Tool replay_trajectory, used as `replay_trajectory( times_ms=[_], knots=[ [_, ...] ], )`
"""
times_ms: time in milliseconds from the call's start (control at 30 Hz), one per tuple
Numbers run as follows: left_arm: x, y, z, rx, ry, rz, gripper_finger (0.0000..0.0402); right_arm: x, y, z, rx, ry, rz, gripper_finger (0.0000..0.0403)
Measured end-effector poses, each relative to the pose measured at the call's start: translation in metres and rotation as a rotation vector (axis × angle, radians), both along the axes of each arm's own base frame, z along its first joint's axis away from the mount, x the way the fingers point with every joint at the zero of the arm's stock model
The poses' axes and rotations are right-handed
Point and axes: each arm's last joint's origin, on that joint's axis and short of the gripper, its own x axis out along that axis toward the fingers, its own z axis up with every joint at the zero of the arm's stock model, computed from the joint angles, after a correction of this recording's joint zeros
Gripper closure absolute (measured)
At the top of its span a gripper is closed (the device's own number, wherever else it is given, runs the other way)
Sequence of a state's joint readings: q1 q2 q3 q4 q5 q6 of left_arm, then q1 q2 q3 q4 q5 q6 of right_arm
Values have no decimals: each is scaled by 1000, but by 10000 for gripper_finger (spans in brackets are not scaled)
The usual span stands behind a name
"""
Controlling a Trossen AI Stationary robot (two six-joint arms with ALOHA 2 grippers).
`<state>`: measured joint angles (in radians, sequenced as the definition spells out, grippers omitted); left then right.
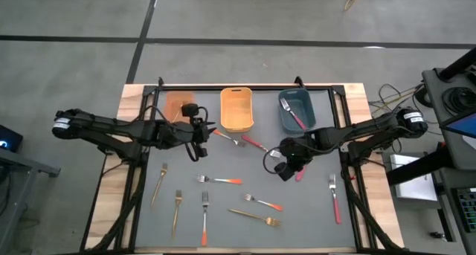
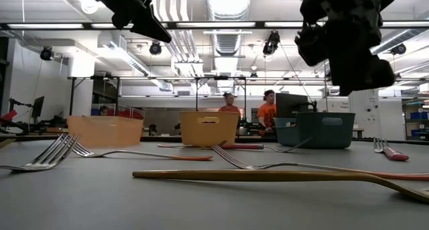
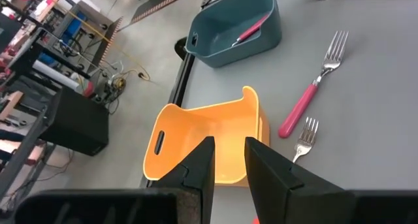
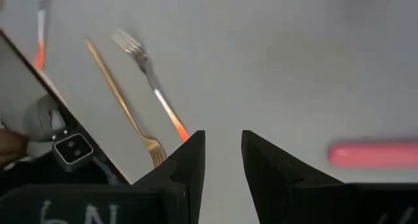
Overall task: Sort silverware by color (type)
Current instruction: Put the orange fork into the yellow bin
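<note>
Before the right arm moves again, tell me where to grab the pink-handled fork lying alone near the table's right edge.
Probably best at mid-handle. The pink-handled fork lies flat, clear of other cutlery, tines toward the bins and handle toward the front edge. The right gripper should come straight down, fingers straddling the handle across its width; it looks thicker than the thin tines.

From above, we can tell that the left gripper (image 1: 201,140) holds nothing; its fingertips show apart. The right gripper (image 1: 288,168) covers part of a pink-handled fork (image 1: 300,173), so only a sliver of handle shows. In the right wrist view that pink handle (image 4: 372,154) is blurred and cut off by the frame edge. The pale orange bin (image 1: 178,104) is partly hidden behind the left arm. In the low view the nearest gold fork (image 2: 281,177) runs out of frame.
</note>
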<state>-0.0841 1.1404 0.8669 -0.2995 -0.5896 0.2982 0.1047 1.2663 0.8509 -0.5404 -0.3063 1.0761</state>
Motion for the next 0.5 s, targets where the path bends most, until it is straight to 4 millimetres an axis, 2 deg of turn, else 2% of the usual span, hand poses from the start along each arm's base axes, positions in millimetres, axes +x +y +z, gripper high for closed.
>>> replay_trajectory(
  times_ms=[367,500],
  knots=[
    [0,0,-1,-37,-23,23,335,20,4,13,-92,-290,56,312],
    [0,0,-2,-51,-29,32,335,41,8,20,-130,-353,114,312]
  ],
)
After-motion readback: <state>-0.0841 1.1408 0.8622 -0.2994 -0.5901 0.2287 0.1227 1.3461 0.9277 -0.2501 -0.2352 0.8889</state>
